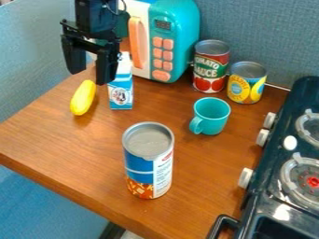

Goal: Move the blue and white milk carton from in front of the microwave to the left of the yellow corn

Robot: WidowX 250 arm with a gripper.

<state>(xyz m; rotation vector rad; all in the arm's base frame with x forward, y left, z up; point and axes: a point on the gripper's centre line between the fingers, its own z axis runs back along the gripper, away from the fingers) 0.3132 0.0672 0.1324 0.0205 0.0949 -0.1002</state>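
Observation:
The black gripper (91, 70) hangs at the upper left with its two fingers spread apart and nothing between them. Just below it on the wooden counter lies a yellow elongated toy (83, 97). A blue and white carton (121, 88) stands upright beside the gripper's right finger, its upper part close to that finger. Near the counter's middle right stands a teal cup (211, 115), its handle toward the lower left. A tall blue, white and orange can (149, 161) stands upright nearer the front.
A teal and white toy microwave (171, 42) stands at the back. To its right are a red and green tomato can (211, 66) and a shorter yellow can (246, 83). A dark toy stove (287, 172) with white knobs borders the counter (68, 144) on the right.

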